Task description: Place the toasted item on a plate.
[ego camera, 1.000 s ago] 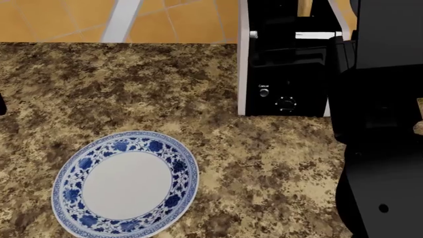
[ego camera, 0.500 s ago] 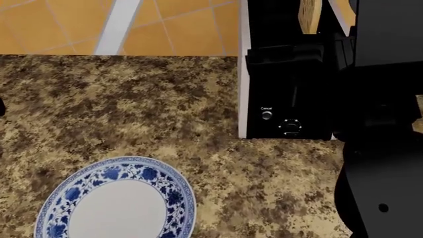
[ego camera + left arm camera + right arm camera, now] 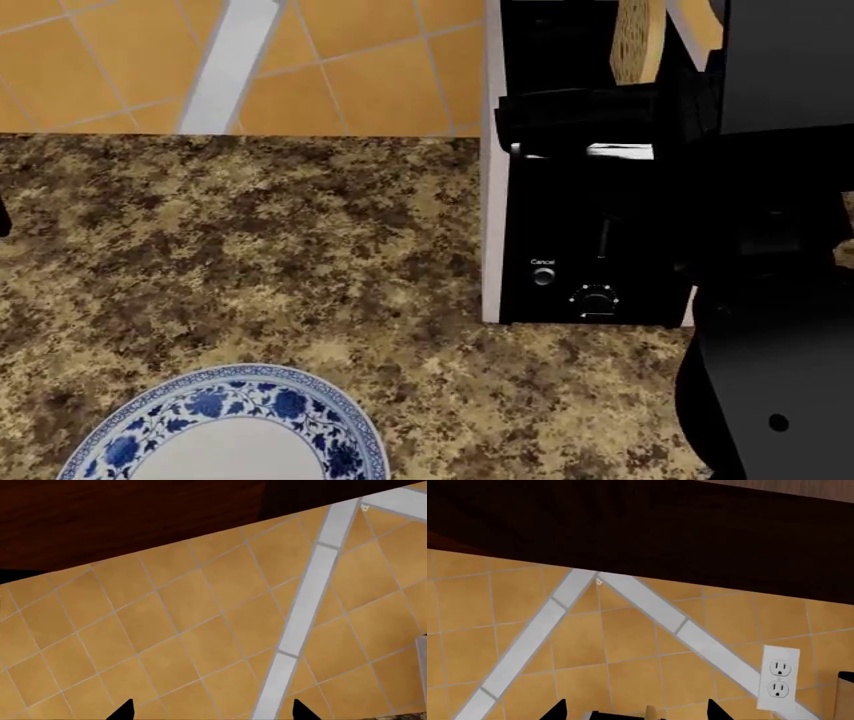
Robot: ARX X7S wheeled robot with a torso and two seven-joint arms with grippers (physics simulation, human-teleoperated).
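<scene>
The toasted item (image 3: 638,42) is a golden-tan slice that stands upright above the black toaster (image 3: 587,230) at the right of the head view. Its tip (image 3: 651,711) also shows in the right wrist view, between the spread fingertips and touching neither. My right gripper (image 3: 635,713) is open but short of it, and its black arm (image 3: 781,250) covers the toaster's right side. The blue-rimmed white plate (image 3: 214,415) lies on the counter at the front left, partly cut off. My left gripper (image 3: 212,711) is open and empty, facing the tiled wall.
The speckled granite counter (image 3: 267,250) runs from the plate to the toaster. An orange tiled wall with grey strips (image 3: 234,60) stands behind it. A wall outlet (image 3: 778,679) and a dark cabinet underside (image 3: 640,525) are above the toaster.
The head view has shifted, so the toaster and plate now sit lower in the frame. More of the toasted item shows above the toaster.
</scene>
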